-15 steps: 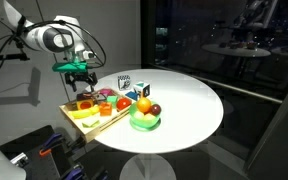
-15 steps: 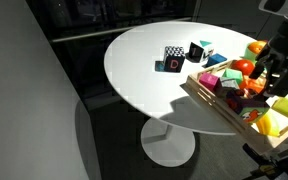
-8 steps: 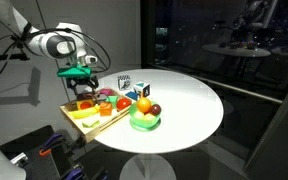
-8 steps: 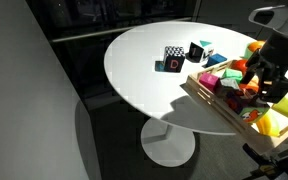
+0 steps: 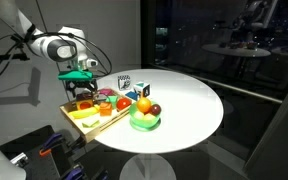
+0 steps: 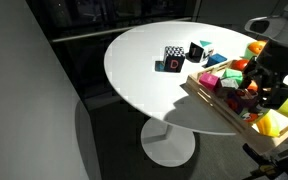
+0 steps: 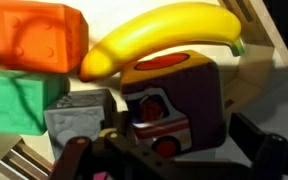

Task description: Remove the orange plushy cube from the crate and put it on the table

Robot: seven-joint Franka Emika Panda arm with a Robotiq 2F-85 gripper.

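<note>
Your gripper (image 7: 169,155) has its fingers spread, holding nothing; in the wrist view the orange plushy cube (image 7: 39,38) lies at ten o'clock from them.

Table (image 5: 189,105) is white all over. Crate (image 6: 216,108) is light wood colour, plain, no paint. Orange plushy cube (image 7: 39,38) is bright orange-red. Banana (image 7: 164,42) is yellow w/ a green tip. Soft block (image 7: 19,100) is green & small block (image 7: 79,122) is grey. Dark block (image 7: 174,110) has a red & white pic on its face. Bowl (image 5: 144,123) is lime green; ball (image 5: 142,103) is orange. Patterned cubes (image 6: 174,60) are black & white. Pink block (image 6: 212,82) & yellow toy (image 6: 269,123) show too. Arm (image 5: 49,42) is white; gripper (image 5: 81,88) is black w/ a green bit on top.
</note>
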